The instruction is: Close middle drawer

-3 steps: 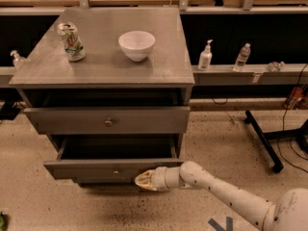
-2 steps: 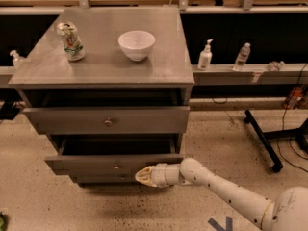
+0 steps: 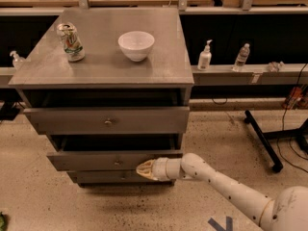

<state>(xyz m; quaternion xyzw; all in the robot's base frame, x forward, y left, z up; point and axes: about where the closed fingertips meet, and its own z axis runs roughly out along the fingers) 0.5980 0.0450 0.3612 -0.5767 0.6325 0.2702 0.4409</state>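
The middle drawer (image 3: 86, 160) is a shallow grey drawer with a tiny centre knob (image 3: 115, 163). It stands out a little from the grey cabinet (image 3: 101, 71), with a dark gap above its front. My gripper (image 3: 143, 169) is at the end of the white arm coming from the lower right. Its tip is shut and rests against the right half of the middle drawer's front, just right of the knob. The lowest drawer (image 3: 106, 177) sits just below the gripper.
The taller top drawer (image 3: 72, 121) also stands out a little. A can (image 3: 70, 42) and a white bowl (image 3: 136, 44) stand on the cabinet top. Bottles (image 3: 205, 56) stand on a shelf at the right. A black stand leg (image 3: 262, 138) lies on the floor.
The middle drawer has slid inwards, and the open gap above it has shrunk. My gripper has moved with it towards the cabinet.
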